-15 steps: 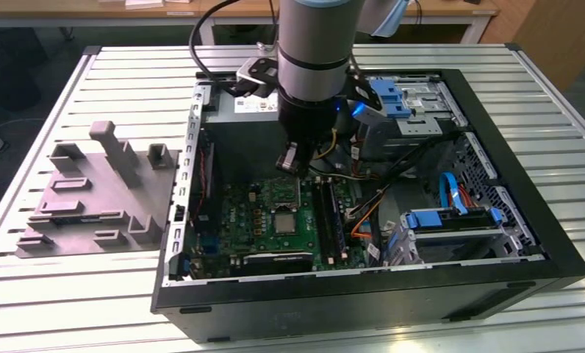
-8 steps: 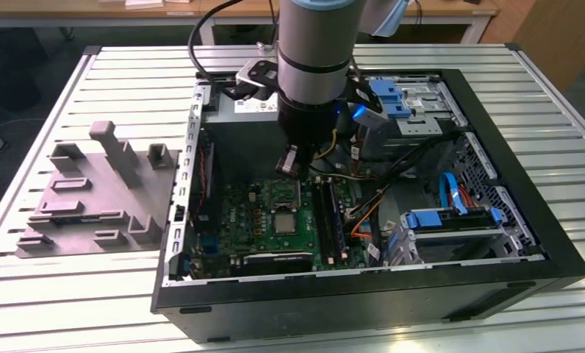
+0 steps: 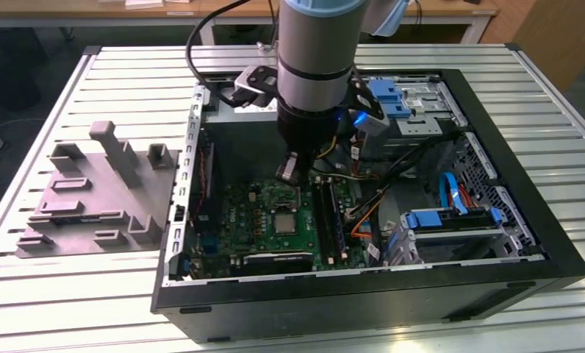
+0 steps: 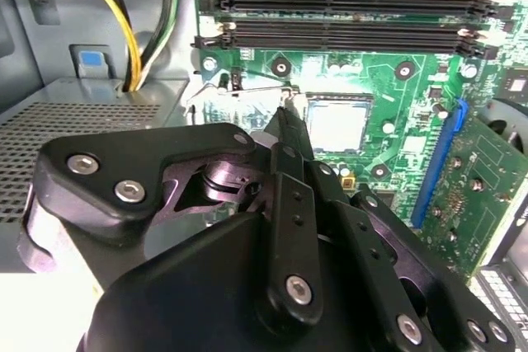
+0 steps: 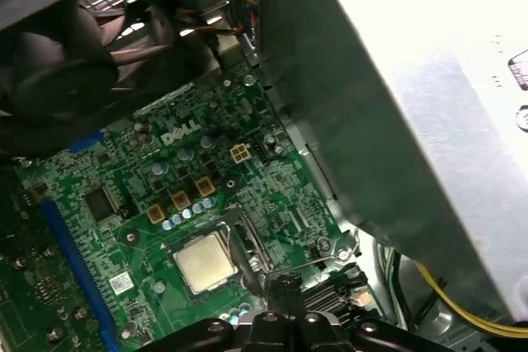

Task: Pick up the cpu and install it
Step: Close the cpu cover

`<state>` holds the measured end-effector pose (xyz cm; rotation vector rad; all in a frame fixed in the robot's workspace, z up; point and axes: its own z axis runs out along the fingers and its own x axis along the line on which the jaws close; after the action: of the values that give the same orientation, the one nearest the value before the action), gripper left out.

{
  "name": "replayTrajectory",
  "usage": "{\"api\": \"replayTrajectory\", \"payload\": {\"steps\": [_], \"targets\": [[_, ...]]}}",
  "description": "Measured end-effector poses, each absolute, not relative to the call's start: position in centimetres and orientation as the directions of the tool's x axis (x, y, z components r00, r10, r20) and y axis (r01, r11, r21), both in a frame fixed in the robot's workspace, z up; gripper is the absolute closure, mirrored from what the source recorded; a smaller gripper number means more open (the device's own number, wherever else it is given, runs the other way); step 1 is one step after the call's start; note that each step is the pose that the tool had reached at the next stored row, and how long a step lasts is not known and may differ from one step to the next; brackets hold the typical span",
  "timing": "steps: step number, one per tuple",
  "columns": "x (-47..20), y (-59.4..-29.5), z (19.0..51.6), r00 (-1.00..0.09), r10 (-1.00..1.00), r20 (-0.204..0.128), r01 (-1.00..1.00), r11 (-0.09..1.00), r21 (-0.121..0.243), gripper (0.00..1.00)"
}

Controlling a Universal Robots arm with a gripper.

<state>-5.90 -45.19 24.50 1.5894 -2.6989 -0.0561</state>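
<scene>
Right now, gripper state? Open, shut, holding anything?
Gripper: fingers together, shut, with nothing visible between the tips. It hovers above the motherboard beside the socket, where the cpu already lies.

Lighting and picture quality: even overhead light outside, shade inside the case.

In the exterior view the slatted table (image 3: pixel 67 294) is brightly and evenly lit, while the computer case (image 3: pixel 371 294) interior lies in shadow under the arm (image 3: pixel 317 66). In the first wrist view a metal panel (image 5: pixel 429 80) is washed out by glare toward 1 o'clock and a fan (image 5: pixel 74 55) at 10 o'clock is dark and soft. In the second wrist view the gripper (image 4: pixel 285 113) is near and slightly blurred; the motherboard (image 4: pixel 412 80) is sharp.
</scene>
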Motion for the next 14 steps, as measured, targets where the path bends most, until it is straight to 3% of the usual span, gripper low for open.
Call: {"api": "replayTrajectory", "payload": {"steps": [14], "targets": [[-6.4, -46.5, 24.5, -0.477, -0.879, 0.001, -0.878, 0.477, 0.029, 0.89]]}}
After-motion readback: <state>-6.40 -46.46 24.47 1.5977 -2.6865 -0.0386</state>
